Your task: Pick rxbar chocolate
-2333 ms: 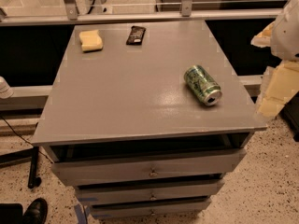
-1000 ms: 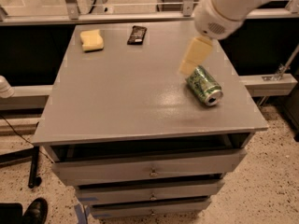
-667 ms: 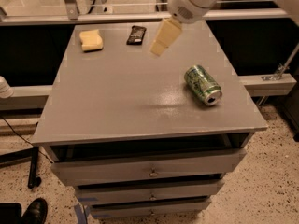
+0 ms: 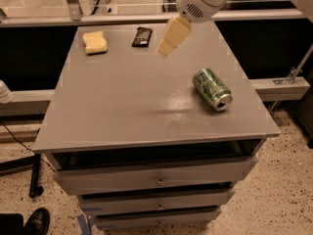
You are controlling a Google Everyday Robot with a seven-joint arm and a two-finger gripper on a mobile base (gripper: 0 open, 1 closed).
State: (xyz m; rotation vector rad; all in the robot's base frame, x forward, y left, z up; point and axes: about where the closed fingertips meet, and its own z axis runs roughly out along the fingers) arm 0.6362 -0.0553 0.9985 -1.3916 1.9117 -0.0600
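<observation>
A robot arm reaches in from the upper right over a grey cabinet top (image 4: 122, 102), its gripper (image 4: 168, 40) hanging above the far edge, just right of the rxbar (image 4: 142, 36) it has been asked to pick. The dark-wrapped bar lies flat near the back of the surface, untouched, with a yellow sponge (image 4: 95, 42) to its left and a green can (image 4: 212, 88) on its side well apart toward the right edge. The gripper points down and to the left, toward the bar; that slant suggests an approach not yet finished, as it is above and beside the wrapper, not over it. From this angle it cannot be told whether the gripper is open or closed, though nothing is seen in its hold. The bar's low, flat shape will likely call for a descent close to the surface, lined up across its narrow width. The sponge and can sit far enough away that neither should interfere. Drawers (image 4: 156, 177) below are shut.
</observation>
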